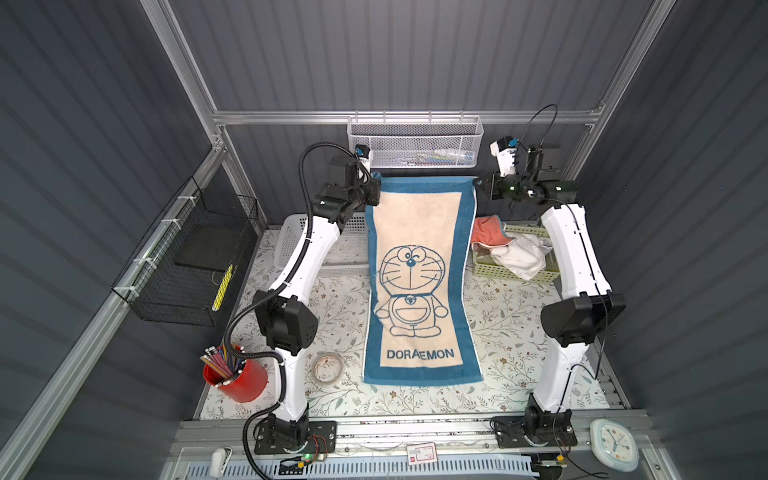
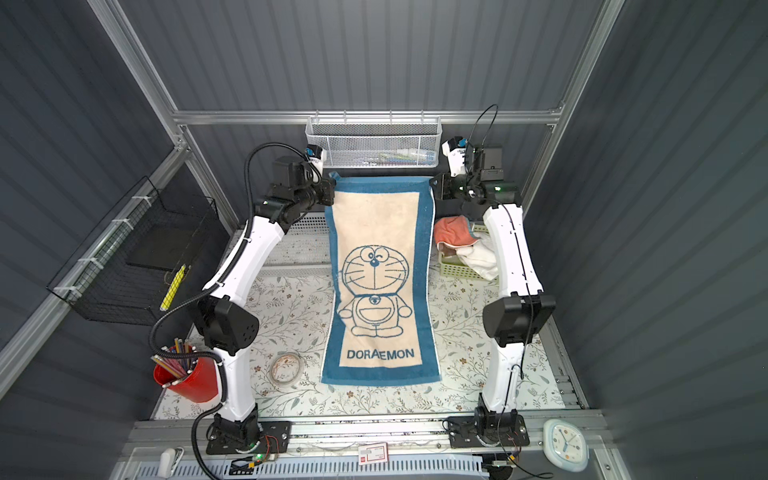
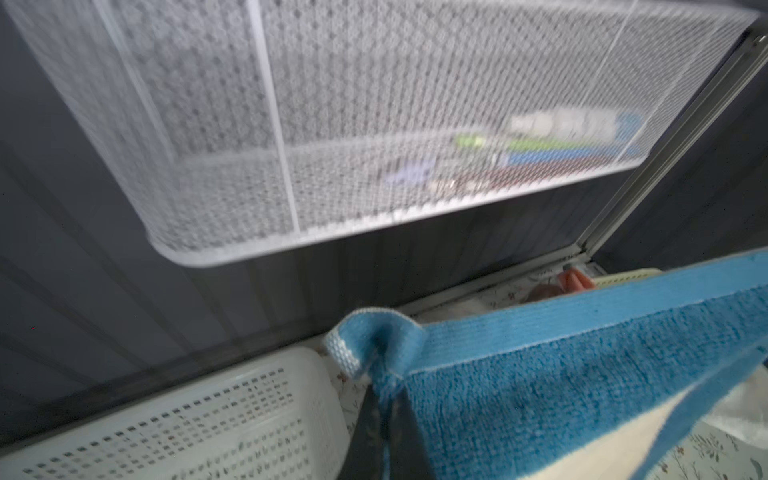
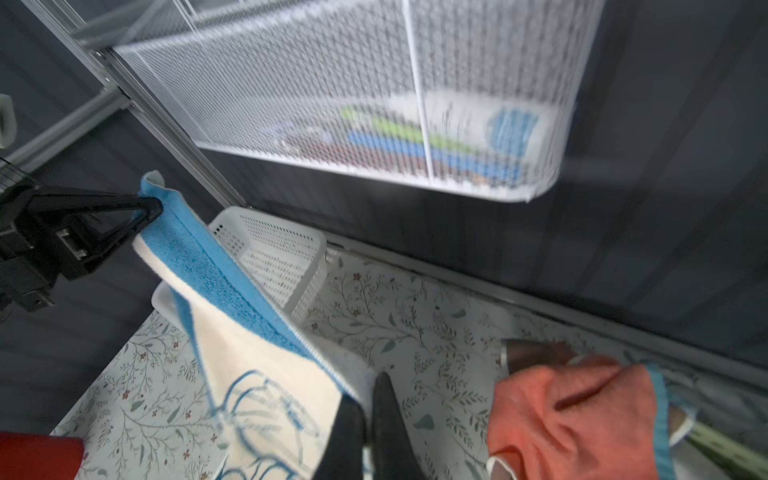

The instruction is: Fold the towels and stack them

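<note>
Here the first towel is in hand: the blue towel (image 1: 419, 266), cream in the middle with a line-drawn cartoon cat, hangs stretched between the two arms down the middle of the table (image 1: 519, 332). The left gripper (image 1: 375, 185) is clamped on its far left corner and the right gripper (image 1: 477, 185) on its far right corner. Both wrist views show closed jaws pinching the blue border. The far edge is raised, taut and about level, just below the wire wall basket (image 1: 413, 141), while the near end, with the lettering, lies flat on the table. The coral towel (image 1: 487, 232) and the white towel (image 1: 519, 255) lie crumpled in the green basket (image 1: 490, 272) at the far right, and a white basket (image 4: 282, 257) sits at the far left. I take this as the spreading or first-fold step, with nothing stacked yet. The next move likely calls for carrying both corners toward the near edge together, level and matched in pace, so the halves meet squarely
</note>
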Available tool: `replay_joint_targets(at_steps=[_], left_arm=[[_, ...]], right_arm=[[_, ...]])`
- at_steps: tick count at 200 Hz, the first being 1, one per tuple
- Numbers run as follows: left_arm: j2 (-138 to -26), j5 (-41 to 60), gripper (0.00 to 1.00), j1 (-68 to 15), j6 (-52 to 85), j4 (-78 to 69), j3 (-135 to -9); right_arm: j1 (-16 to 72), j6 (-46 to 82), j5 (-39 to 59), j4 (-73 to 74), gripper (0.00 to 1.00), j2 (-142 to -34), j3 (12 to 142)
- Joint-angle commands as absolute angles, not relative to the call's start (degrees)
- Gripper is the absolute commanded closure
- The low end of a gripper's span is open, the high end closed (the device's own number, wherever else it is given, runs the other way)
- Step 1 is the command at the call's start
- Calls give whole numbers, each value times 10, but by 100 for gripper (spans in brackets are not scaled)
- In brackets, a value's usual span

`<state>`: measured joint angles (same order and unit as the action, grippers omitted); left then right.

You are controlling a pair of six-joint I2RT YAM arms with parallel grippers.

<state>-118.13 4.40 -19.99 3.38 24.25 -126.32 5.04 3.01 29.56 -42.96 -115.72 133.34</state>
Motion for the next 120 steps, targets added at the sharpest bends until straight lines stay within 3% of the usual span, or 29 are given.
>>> replay_joint_targets(at_steps=[1, 46, 120], left_arm=[[-1150, 67, 100, -192, 66, 187, -1192], [-1063, 97, 100, -202, 106, 149, -970], [-916, 61, 100, -292, 155, 156, -661]], right_arm=[[57, 27, 279, -404, 100, -1112, 1268], [99, 26, 242, -362, 100, -993, 1003], [158, 87, 219, -344, 100, -840, 663]])
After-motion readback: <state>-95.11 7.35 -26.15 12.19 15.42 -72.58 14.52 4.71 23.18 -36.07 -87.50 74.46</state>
